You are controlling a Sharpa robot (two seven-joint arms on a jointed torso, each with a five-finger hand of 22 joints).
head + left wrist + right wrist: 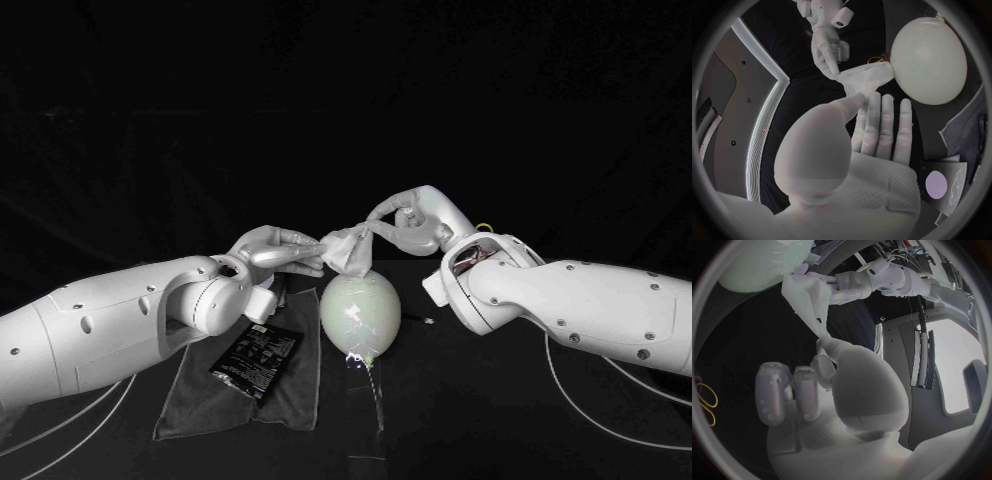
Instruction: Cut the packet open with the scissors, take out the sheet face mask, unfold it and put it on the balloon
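Note:
The white sheet mask (349,248) hangs crumpled between my two hands, just above the far end of the pale balloon (361,315), which lies on the black table. My left hand (281,250) pinches one side of the mask and my right hand (404,225) pinches the other. In the left wrist view the mask (864,80) touches the balloon (929,60), with my left hand (873,130) below it and my right hand (826,50) on its far edge. The right wrist view shows the mask (807,300) stretched from my right hand (820,370) to my left hand (848,285), beside the balloon (754,265).
The black packet (257,360) lies on a grey cloth (296,390) left of the balloon; the same packet (945,185) appears in the left wrist view. A thin clear strip (371,395) runs from the balloon's knot toward the table's front edge.

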